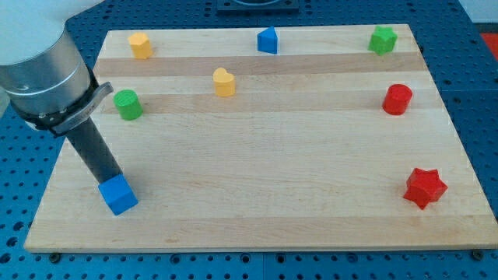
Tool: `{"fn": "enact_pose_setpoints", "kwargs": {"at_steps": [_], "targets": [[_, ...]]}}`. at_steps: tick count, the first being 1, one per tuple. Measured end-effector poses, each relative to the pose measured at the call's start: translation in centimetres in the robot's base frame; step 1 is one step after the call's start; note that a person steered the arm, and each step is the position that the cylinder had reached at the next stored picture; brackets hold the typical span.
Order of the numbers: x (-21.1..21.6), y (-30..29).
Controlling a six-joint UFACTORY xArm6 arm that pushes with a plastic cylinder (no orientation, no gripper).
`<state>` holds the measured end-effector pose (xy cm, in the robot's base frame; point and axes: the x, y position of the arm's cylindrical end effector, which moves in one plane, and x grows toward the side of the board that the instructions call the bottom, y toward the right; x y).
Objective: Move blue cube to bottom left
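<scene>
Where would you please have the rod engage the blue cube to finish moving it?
Push, not grip. My tip already sits at the blue cube's upper-left face. That cube lies near the board's bottom-left corner, so only a gentle nudge from its top-right face seems needed.

You'll find the blue cube [118, 194] at the board's [257, 225] near left corner, with my tip [108, 183] touching its far side. Behind it stands the green cylinder [128, 104], then the yellow block [140, 45] farthest. The yellow heart [224, 82] lies right of that cylinder, and the blue block [268, 40] is at far centre. Down the right edge run the green star [382, 39], the red cylinder [398, 99] and, nearest, the red star [425, 187].
</scene>
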<state>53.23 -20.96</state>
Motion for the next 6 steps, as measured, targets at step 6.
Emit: {"fn": "enact_pose_setpoints", "kwargs": {"at_steps": [6], "targets": [[1.5, 5.1]]}}
